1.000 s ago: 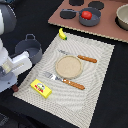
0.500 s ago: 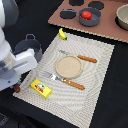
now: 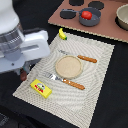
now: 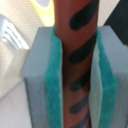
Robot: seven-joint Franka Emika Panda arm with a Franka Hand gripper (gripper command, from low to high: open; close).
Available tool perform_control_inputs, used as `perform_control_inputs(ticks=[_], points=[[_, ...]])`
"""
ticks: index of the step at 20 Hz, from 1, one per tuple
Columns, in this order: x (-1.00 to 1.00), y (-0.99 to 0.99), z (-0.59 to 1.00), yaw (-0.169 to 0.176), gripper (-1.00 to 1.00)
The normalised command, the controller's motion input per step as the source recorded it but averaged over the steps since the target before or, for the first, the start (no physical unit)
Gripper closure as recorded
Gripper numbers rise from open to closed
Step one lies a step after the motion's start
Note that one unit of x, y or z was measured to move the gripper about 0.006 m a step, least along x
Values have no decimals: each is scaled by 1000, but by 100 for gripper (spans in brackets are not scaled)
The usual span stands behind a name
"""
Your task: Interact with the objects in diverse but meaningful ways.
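Gripper [image 4: 74,75] is clamping the brown sausage [image 4: 75,60] between both green pads [image 4: 54,85], holding it at the exterior frame's left edge, just above the yellow block [image 3: 41,88].

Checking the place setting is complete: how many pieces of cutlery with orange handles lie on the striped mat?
2. A knife lies on the far side of the round plate; a fork lies on its near side. The arm covers only a bit of the mat's edge at the exterior view's left, and no other is hidden there.
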Motion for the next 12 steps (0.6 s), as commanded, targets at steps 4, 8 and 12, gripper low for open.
perform_control_inputs(ticks=[4, 8, 12], points=[[872, 494, 281, -9, 100], [847, 403, 226, -17, 100], [896, 349, 229, -26, 100]])
